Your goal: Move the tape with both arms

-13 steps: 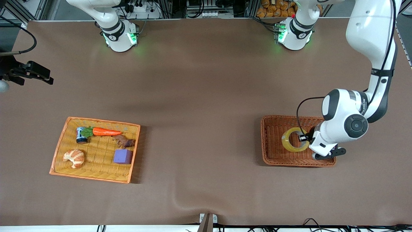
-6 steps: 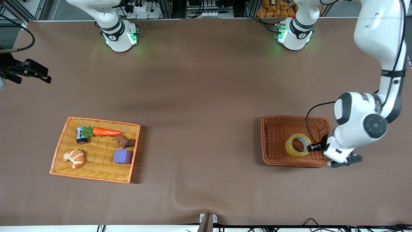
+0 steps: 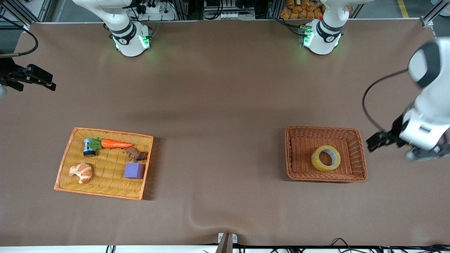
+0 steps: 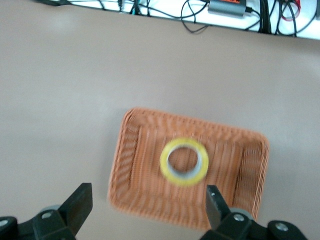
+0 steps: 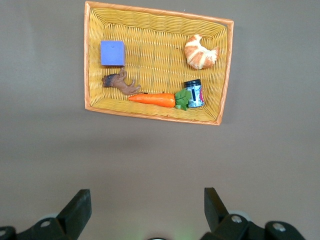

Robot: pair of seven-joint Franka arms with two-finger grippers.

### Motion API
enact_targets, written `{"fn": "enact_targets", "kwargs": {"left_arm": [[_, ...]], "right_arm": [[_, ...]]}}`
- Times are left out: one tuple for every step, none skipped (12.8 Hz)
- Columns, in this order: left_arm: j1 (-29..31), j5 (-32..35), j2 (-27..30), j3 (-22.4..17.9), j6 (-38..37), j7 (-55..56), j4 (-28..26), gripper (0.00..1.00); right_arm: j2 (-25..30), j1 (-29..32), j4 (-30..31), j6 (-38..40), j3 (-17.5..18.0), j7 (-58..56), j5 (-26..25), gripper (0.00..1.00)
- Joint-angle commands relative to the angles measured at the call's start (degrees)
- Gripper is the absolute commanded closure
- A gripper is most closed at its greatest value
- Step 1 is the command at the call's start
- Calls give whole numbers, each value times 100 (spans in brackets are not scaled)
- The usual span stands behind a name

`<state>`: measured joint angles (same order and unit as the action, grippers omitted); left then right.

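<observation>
The tape (image 3: 326, 158), a yellowish ring with a grey core, lies flat in the brown wicker basket (image 3: 299, 154) at the left arm's end of the table. It also shows in the left wrist view (image 4: 184, 161), inside the basket (image 4: 135, 170). My left gripper (image 3: 374, 142) is open and empty, up in the air over bare table beside the basket; its jaws stand wide apart in the left wrist view (image 4: 147, 200). My right gripper (image 3: 45, 81) waits high at the right arm's end, open and empty in the right wrist view (image 5: 146, 200).
A yellow wicker tray (image 3: 70, 182) at the right arm's end holds a carrot (image 3: 116, 143), a croissant (image 3: 81, 172), a purple cube (image 3: 134, 170), a small can (image 3: 88, 147) and a brown toy (image 3: 135, 154). The two arms reach in from opposite ends of the table.
My left gripper let go of the tape, rose and swung away from the basket toward the left arm's end. The tape shifted slightly and stays in the basket. The right arm barely moved.
</observation>
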<state>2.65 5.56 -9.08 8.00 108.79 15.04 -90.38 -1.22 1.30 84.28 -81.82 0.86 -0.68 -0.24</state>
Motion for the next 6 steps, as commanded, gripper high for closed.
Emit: {"fn": "enact_targets", "kwargs": {"left_arm": [[7, 147, 511, 87, -375, -63, -225, 0], [25, 113, 564, 96, -611, -176, -173, 0], [34, 60, 565, 87, -1005, -403, 54, 0], [34, 51, 548, 87, -1383, -527, 317, 0], [34, -28, 539, 79, -1613, -529, 468, 0], [34, -185, 556, 26, -1685, -546, 478, 0]], "right_arm": [[113, 160, 62, 26, 133, 59, -64, 0], [113, 160, 62, 9, 133, 59, -55, 0], [113, 160, 62, -9, 133, 59, -37, 0], [113, 168, 62, -44, 125, 59, -29, 0], [113, 168, 62, -62, 107, 59, -28, 0], [113, 177, 62, -70, 98, 59, -20, 0]]}}
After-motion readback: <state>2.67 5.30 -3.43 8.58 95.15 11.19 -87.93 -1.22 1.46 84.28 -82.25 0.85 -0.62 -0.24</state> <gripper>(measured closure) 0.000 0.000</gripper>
